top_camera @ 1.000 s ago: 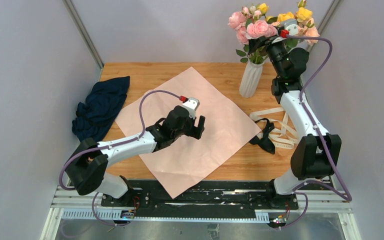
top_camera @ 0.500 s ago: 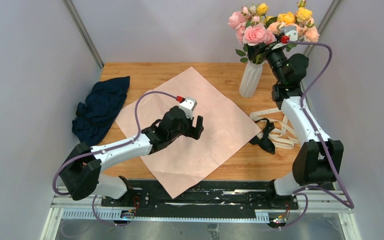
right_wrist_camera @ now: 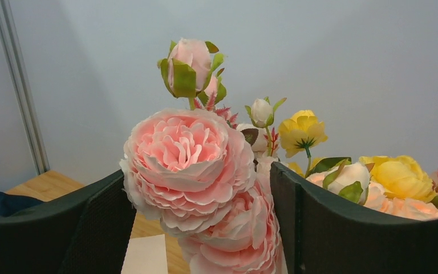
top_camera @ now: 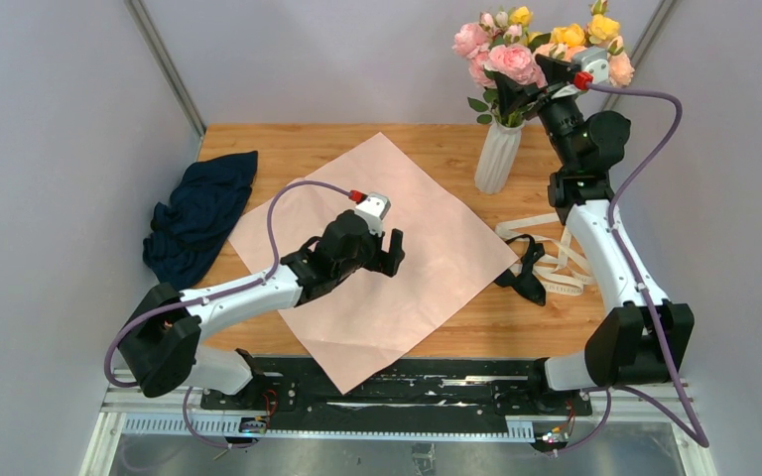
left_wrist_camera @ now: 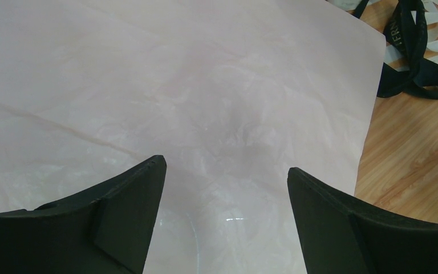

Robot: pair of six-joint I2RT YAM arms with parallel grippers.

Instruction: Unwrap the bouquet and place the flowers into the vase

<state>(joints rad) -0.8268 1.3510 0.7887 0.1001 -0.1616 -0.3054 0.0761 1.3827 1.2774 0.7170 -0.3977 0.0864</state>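
Right gripper (top_camera: 526, 84) has lifted and swung to the right since a second ago, with its jaws spread a touch wider; the flowers are in the vase.

From my right wrist view that gripper (right_wrist_camera: 197, 171) stands open around a full pale-pink rose (right_wrist_camera: 185, 160), whose petals brush the left finger. That rose belongs to the pink roses on thin green stems (top_camera: 501, 59) standing in the ribbed white ceramic vase (top_camera: 497, 157) among yellow and peach blooms (top_camera: 580, 35). My worry is that pulling away at this angle could snag the petals and drag a stem out, or rock the narrow vase. My left gripper (top_camera: 389, 253), also open, hovers over the flat pink paper sheet (top_camera: 427, 288), barely shifted. The black ribbon (top_camera: 526, 273) lies where it was.
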